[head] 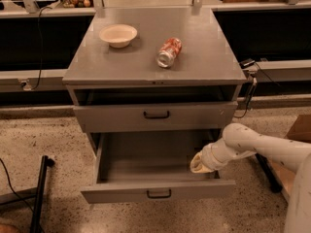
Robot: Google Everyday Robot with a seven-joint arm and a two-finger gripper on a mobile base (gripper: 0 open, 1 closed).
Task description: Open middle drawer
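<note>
The middle drawer (155, 191) is a grey metal drawer with a small black bar handle (159, 194). It stands pulled far out of the cabinet and its inside is bare. Above it the top drawer (121, 118) is shut. The lowest drawer is hidden under the open one. My gripper (198, 164), at the end of the white arm (262, 147) coming in from the right, is inside the open drawer's right front part, close to its right wall.
A cream bowl (118, 34) and an orange can (169, 52) lying on its side rest on the cabinet top (204, 67). A black stand leg (40, 193) is on the floor at the left. A cardboard box (299, 127) is at the right. Cables hang by the cabinet's right side.
</note>
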